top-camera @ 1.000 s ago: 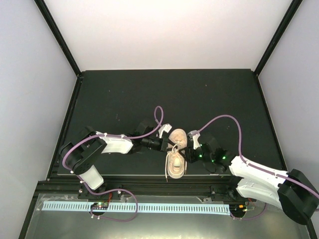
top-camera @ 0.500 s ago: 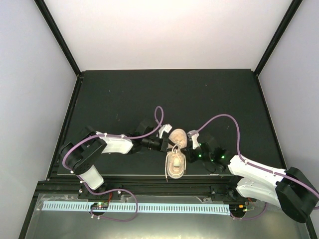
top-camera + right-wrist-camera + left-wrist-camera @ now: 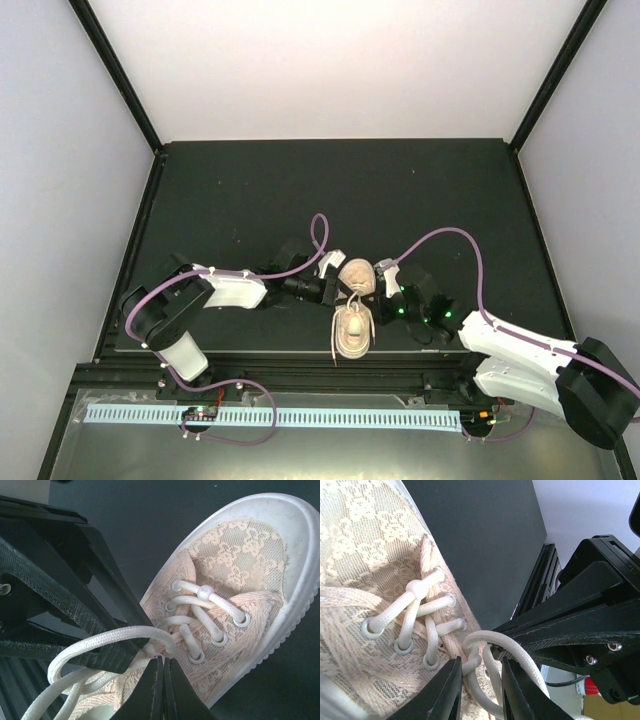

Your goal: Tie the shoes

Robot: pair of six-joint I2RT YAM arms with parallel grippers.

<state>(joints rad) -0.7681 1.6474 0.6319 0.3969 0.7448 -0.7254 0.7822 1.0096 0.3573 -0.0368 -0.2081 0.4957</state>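
Observation:
The shoe (image 3: 352,328), a pale beige-pink sneaker with cream laces, lies on the black table (image 3: 250,190) with its toe pointing away from the arms. Both grippers meet over its lacing. My left gripper (image 3: 337,286) (image 3: 480,662) comes in from the left. Its jaws stand a little apart, with loose lace strands (image 3: 472,666) between them. My right gripper (image 3: 381,290) (image 3: 163,659) comes in from the right, shut at the end of a lace loop (image 3: 110,639) (image 3: 487,639), which arches from its tips across the left gripper's finger (image 3: 65,605).
Purple cables (image 3: 318,235) arch over both arms. A lace tail (image 3: 335,350) trails toward the table's near edge (image 3: 300,352). A white perforated strip (image 3: 280,416) lies below that edge. Black frame posts (image 3: 115,75) stand at the back corners.
My right gripper's jaws have closed at the lace loop. My left gripper's jaws have parted slightly. Both arms and the shoe have barely shifted.

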